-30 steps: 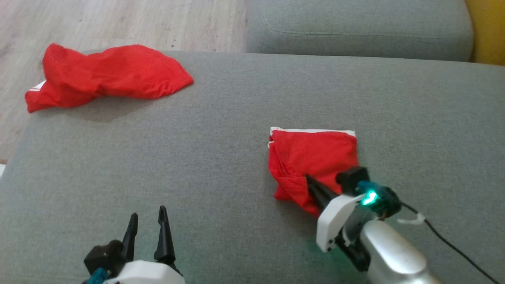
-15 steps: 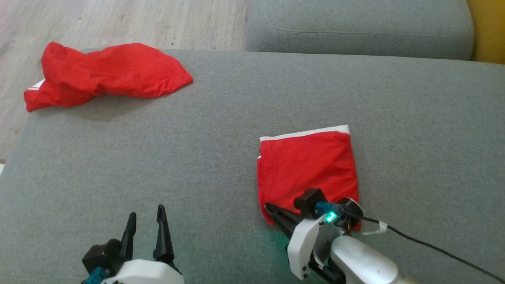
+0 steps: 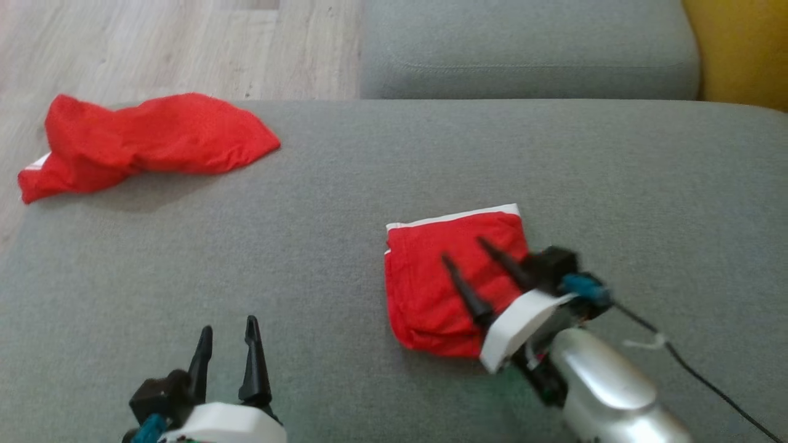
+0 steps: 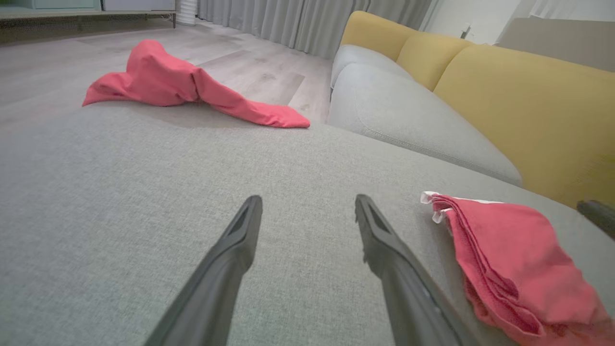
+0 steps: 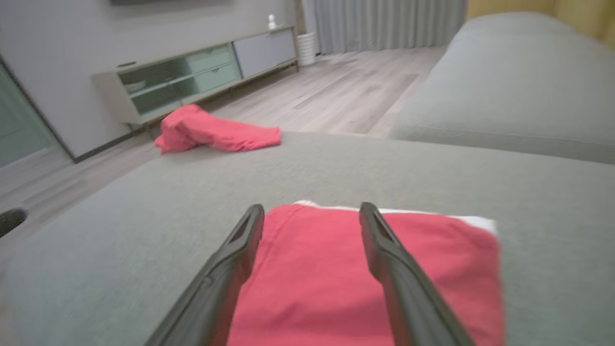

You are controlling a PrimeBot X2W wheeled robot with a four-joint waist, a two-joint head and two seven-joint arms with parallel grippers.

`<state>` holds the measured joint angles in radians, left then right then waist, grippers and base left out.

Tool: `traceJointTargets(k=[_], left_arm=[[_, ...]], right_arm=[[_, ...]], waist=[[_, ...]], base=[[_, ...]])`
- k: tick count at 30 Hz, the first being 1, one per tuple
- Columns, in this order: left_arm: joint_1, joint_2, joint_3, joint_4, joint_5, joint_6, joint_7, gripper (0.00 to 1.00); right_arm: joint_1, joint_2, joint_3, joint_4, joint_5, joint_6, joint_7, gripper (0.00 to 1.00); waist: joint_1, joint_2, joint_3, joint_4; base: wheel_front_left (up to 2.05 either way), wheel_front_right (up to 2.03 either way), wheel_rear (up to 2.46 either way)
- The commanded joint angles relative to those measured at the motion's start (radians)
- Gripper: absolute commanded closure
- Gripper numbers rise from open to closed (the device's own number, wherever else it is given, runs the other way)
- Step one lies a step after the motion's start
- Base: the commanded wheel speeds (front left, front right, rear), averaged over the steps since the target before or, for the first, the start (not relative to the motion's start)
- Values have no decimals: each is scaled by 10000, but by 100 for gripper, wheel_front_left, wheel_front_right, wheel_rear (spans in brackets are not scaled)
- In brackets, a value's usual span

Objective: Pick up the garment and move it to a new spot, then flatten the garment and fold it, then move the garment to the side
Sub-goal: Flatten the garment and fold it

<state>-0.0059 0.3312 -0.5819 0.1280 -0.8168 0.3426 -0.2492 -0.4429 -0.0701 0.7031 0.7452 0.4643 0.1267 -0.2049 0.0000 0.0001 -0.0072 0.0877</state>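
Right gripper [image 3: 463, 249] has let go: fingers spread wide and empty over the folded garment [image 3: 425, 295], where half a second back they were pinched shut at its near edge. The garment lies square, white band on its far side, right of centre on the grey cushion [image 3: 246, 246]. Left gripper [image 3: 228, 324] is unchanged, open and empty, near left. A crumpled red garment [image 3: 154, 138] sits far left.

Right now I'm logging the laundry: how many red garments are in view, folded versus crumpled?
folded red garment: 1
crumpled red garment: 1
Total: 2
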Motion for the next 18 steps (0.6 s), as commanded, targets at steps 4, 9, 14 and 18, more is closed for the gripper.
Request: traceJointTargets(k=[4,9,14,18], left_arm=[[-731,39,377,-190,291,-104,-116,0],[-596,-96,486,-88,499,-223,-122,0],[-280,-161,670,-31,793,-332,-124,0],[15,-281,885,7,924,-509,-124,0]], right_arm=[[81,155,-1764,-392,-701,40,-407,0],[1270,161,-4091,-1096,-1857,40,-514,0],[2437,190,-5305,-2021,-2490,40,-502,0],[3217,195,-5540,-2820,-2322,40,-368,0]], waist=[[0,-1,-284,-284],[0,-1,-510,-499],[0,-1,-649,-619],[0,-1,-726,-684]], base=[[0,0,0],[0,0,0],[0,0,0],[0,0,0]])
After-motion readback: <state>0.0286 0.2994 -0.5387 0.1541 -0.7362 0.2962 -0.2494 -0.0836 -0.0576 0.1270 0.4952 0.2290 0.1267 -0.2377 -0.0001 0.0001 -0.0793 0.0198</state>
